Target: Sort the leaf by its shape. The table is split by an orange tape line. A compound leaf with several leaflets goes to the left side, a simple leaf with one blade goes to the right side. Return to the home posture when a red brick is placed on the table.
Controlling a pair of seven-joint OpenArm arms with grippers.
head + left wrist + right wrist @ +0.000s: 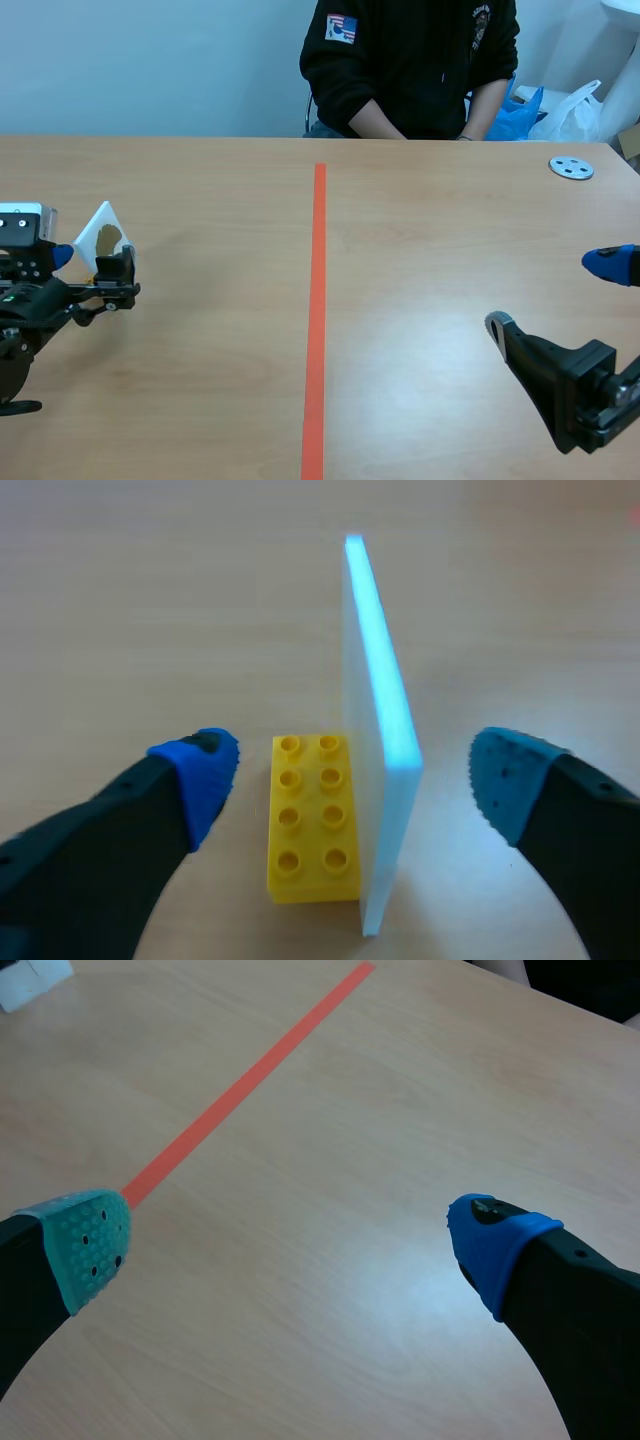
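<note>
A white card [100, 232] stands upright on the table's left side, a brownish leaf picture partly showing on its face. In the left wrist view the card [380, 730] is edge-on, held up by a yellow brick [312, 815] at its foot. My left gripper [92, 262] [355, 780] is open, one finger on each side of the card and brick, not touching them. My right gripper [555, 295] [290, 1245] hangs open over bare table on the right side, holding nothing.
The orange tape line [318, 300] [240, 1085] runs down the table's middle. A person in a black top [410, 60] sits across the table. A grey disc [571, 167] lies far right, with plastic bags [560, 110] behind it.
</note>
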